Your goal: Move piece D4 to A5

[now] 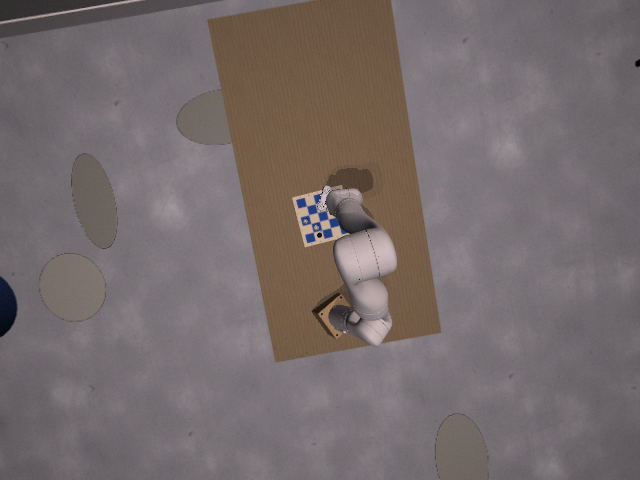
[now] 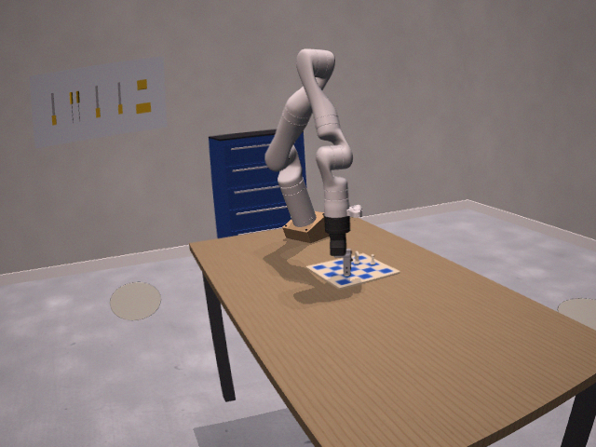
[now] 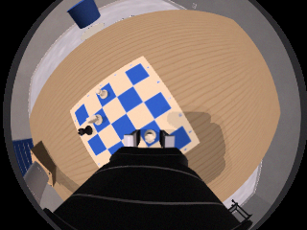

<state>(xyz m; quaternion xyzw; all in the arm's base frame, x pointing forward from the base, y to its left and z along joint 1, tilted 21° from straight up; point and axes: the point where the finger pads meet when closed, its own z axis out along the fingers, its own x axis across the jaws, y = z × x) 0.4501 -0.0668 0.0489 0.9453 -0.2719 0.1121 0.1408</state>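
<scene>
A small blue-and-cream chessboard lies on the wooden table; it also shows in the exterior view and in the wrist view. My gripper is low over a square one row in from the board's edge, with its fingers partly open. A small white piece stands upright between the fingertips; I cannot tell whether the fingers touch it. Two more white pieces and a black piece stand on other squares. The board's edge letters are too small to read.
The arm's wooden base block sits on the table behind the board. A blue drawer cabinet stands behind the table. The arm's body hides part of the board from above.
</scene>
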